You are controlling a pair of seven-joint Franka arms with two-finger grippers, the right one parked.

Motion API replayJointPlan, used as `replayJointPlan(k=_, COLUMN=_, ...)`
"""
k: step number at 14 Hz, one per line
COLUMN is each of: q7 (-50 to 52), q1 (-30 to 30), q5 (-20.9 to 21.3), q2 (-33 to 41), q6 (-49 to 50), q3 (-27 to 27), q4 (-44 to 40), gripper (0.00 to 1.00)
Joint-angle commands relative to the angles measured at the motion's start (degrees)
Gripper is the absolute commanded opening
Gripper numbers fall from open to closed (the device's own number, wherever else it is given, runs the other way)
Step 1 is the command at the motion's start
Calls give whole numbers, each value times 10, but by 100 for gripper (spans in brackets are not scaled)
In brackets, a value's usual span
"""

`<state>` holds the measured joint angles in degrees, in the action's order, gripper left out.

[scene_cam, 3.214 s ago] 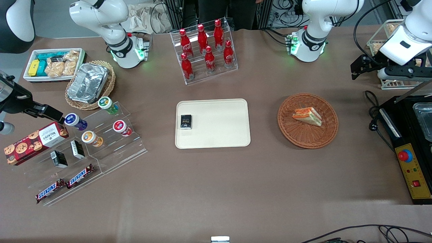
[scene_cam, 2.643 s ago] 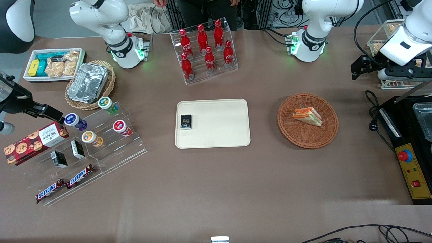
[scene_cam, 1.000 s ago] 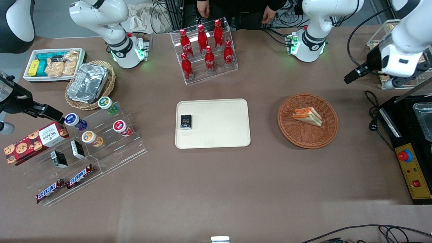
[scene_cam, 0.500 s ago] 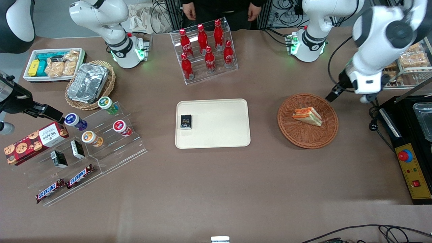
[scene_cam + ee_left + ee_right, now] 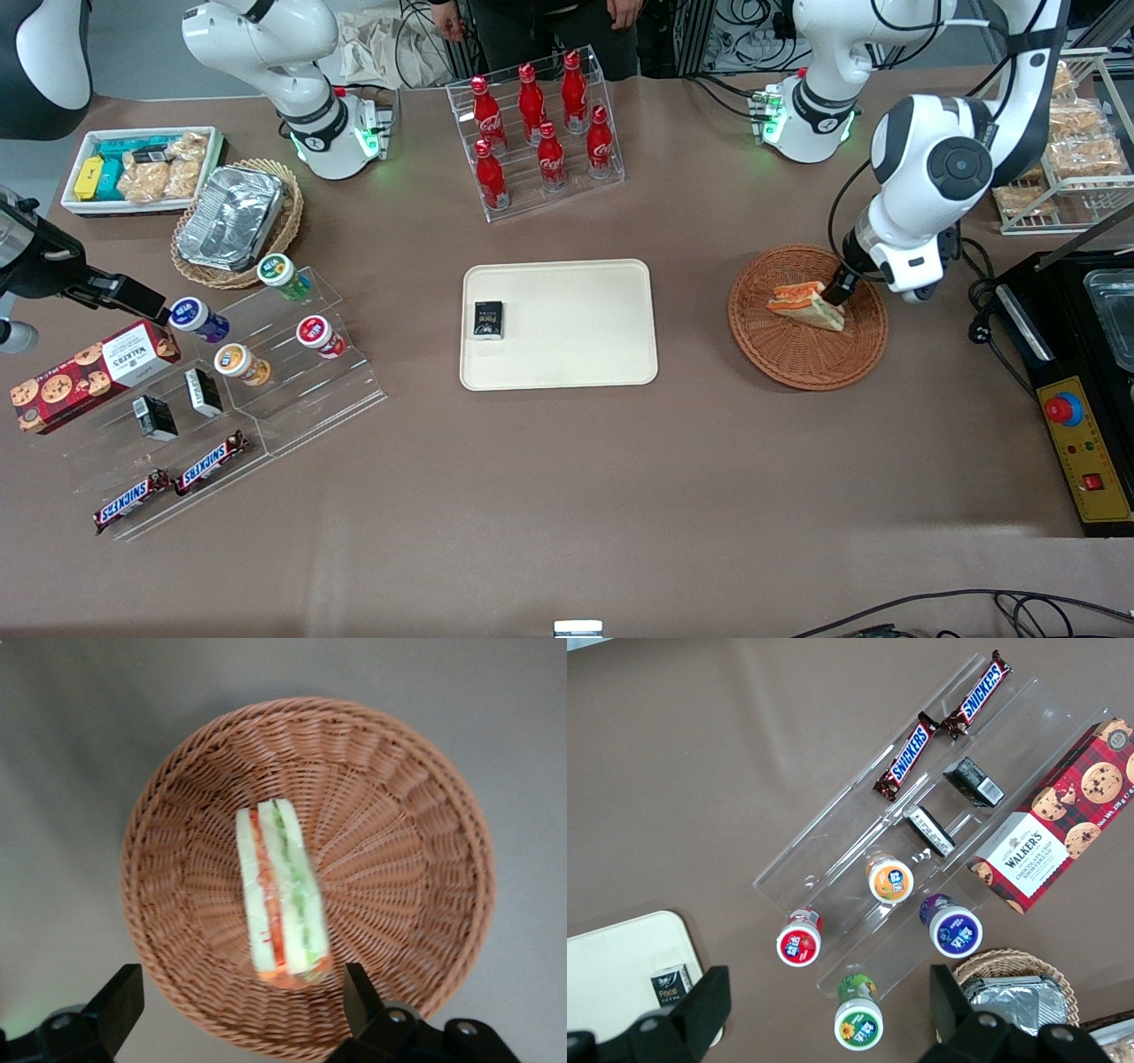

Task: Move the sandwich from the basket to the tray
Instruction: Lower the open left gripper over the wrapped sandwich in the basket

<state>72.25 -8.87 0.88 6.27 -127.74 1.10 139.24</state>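
The sandwich (image 5: 802, 304), a pale wedge with orange-red and green layers, lies in the reddish-brown wicker basket (image 5: 797, 372) toward the working arm's end of the table. The left wrist view shows the sandwich (image 5: 282, 895) lengthwise in the basket (image 5: 399, 868). My left gripper (image 5: 840, 291) hangs over the basket still well above the sandwich. It is open (image 5: 241, 1010), its fingers standing wide apart and holding nothing. The cream tray (image 5: 576, 346) lies flat at the table's middle, beside the basket.
A small black box (image 5: 487, 320) lies on the tray. A clear rack of red bottles (image 5: 536, 133) stands farther from the camera than the tray. A black machine (image 5: 1076, 372) sits beside the basket. Wire racks of snack packs (image 5: 1072, 133) stand near the working arm.
My left arm has swung from the wire snack racks toward the basket and come down, so the gripper now hangs over the sandwich. The sandwich and basket have not moved.
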Motion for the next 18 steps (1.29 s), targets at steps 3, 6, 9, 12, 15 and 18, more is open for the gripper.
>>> replayJointPlan(k=3, q7=53, q1=-10, q5=2, q2=-64, q6=-16, q3=-1, q4=-41, gripper=100)
replayJointPlan(k=6, q7=74, q1=-17, q5=2, q2=-81, q6=-30, q3=0, q4=-43, gripper=100)
replayJointPlan(k=9, q7=88, q1=-19, q5=0, q2=-107, q6=-58, q3=1, q4=-44, gripper=100)
replayJointPlan(k=12, q7=98, q1=-23, q5=0, q2=-132, q6=-86, q3=6, q4=-45, gripper=99)
replayJointPlan(k=15, q7=100, q1=-25, q5=0, q2=-147, q6=-100, q3=6, q4=-44, gripper=92)
replayJointPlan(k=18, q7=130, q1=-26, q5=-2, q2=-160, q6=-117, q3=6, q4=-43, gripper=66)
